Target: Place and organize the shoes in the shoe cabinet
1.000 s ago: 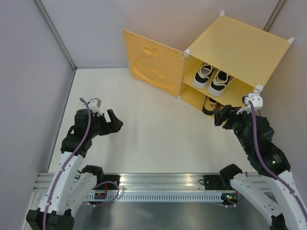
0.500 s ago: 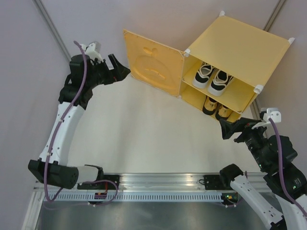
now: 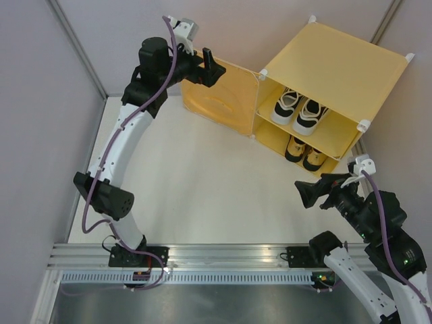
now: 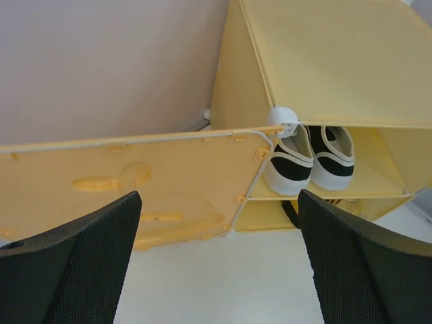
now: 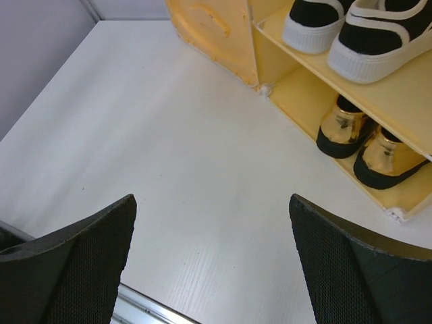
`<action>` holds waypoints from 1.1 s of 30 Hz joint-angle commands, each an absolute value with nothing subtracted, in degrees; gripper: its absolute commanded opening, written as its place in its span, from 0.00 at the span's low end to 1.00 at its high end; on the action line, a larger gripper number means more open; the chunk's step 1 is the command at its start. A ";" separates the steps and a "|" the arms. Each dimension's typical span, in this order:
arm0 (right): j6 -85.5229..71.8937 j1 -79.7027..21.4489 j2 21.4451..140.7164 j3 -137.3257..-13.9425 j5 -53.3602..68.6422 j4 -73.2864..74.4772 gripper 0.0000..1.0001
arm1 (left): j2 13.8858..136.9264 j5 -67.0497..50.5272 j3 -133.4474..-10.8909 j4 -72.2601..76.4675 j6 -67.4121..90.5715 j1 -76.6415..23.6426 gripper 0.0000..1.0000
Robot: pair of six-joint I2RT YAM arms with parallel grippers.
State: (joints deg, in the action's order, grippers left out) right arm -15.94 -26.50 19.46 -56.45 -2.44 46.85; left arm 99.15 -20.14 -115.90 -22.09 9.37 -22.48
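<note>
Shoes are all in the shoe cabinet [image 3: 337, 64]. White sneakers [image 3: 299, 110] sit paired on the inner shelf [image 5: 385, 84], toes out. Gold loafers [image 3: 304, 154] are paired in the compartment below, close to the front lip. The pairs are grouped by level, so the sorting looks done. What's left, by my read, is the door [image 3: 216, 98].

The door hangs wide open, swung out to the left of the opening with the embossed face towards the arms. Its free edge is near the back wall [image 3: 236, 27], so there's little room behind it.

Left hand [image 3: 210, 67] is up high at the door's top edge near the free corner. Fingers are spread wide with nothing between them. Its wrist view looks down over the top edge, which suits hooking the door to pull it shut. I can't tell whether it's touching.

Right hand [image 3: 307, 194] is well above the table [image 3: 202, 189], just off the cabinet's lower right front corner and apart from it. Fingers are spread and empty, and it looks parked out of the way.

The table in front of the opening shows nothing in the swing arc. The door's free edge should land at the cabinet's right side, so the right hand is the closest obstacle. The loafers at the lip could catch the door.
</note>
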 commanded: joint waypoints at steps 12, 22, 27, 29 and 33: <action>-19.16 -26.72 15.73 -55.02 7.55 48.07 0.98 | 109.15 -35.94 -121.29 -15.38 -34.61 -21.89 1.00; -19.78 -26.63 17.31 -53.61 11.78 48.08 0.98 | 117.41 -40.78 -128.49 -16.44 -46.58 -19.51 1.00; -20.21 -26.63 18.98 -53.35 12.04 47.73 0.98 | 120.67 -42.97 -130.52 -12.94 -47.11 -18.46 1.00; -20.39 -26.63 19.16 -53.09 11.78 47.55 0.98 | 121.90 -43.59 -130.34 -11.26 -47.02 -18.46 1.00; -20.83 -26.63 18.99 -52.82 11.87 47.37 0.98 | 123.66 -43.86 -130.52 -9.84 -46.32 -18.54 1.00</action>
State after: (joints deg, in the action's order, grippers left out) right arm -19.77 -26.50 18.63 -53.04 10.94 48.51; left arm 122.37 -40.27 -128.22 -13.85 -43.35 -18.39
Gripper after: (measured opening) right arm 0.978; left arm 0.994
